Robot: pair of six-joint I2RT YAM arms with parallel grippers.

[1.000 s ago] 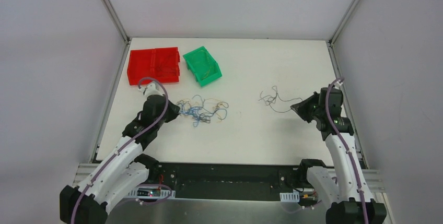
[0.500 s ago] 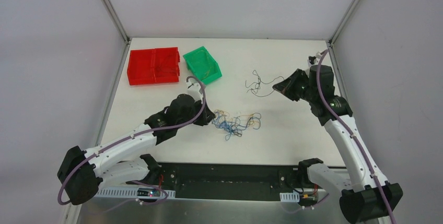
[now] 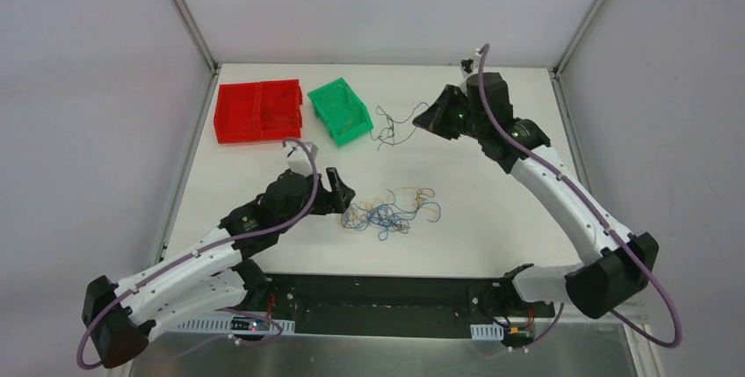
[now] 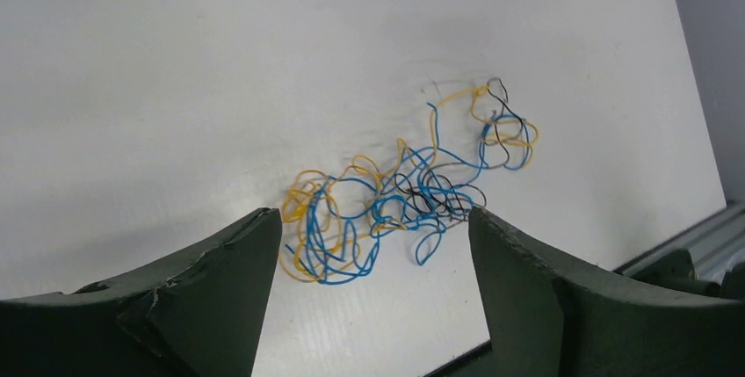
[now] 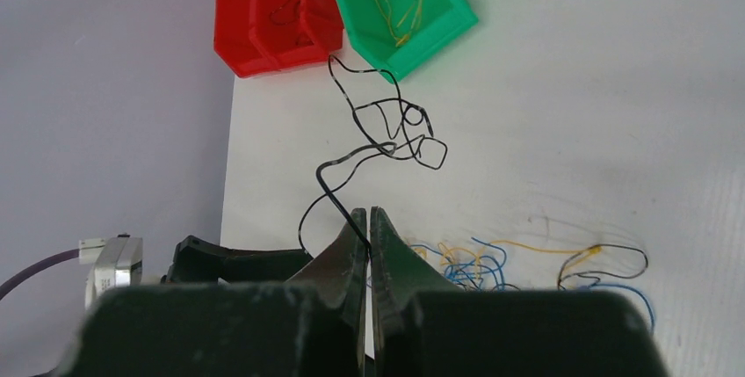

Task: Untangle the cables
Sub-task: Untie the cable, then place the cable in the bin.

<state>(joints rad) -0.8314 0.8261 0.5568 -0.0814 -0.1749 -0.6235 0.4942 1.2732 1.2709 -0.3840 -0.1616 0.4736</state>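
Two white-and-black robot arms are mounted at the desk's near edge, one left arm [image 3: 202, 250] and one right arm [image 3: 562, 192]. Each carries one dark two-finger gripper, so there are two: left gripper [image 4: 373, 217] and right gripper [image 5: 367, 214].

Two open plastic bins sit toward the far-left corner, one red bin [image 3: 255, 136] and one green bin [image 3: 351, 134].

There is one tangled clump of thin blue, yellow-orange and dark wires [image 3: 391, 210], whose strands are too knotted to count, and one separate thin black wire [image 5: 386, 131].

Blue-yellow cable clump [image 4: 404, 197] lying flat; dark cable [image 3: 393, 126] aloft, apart.
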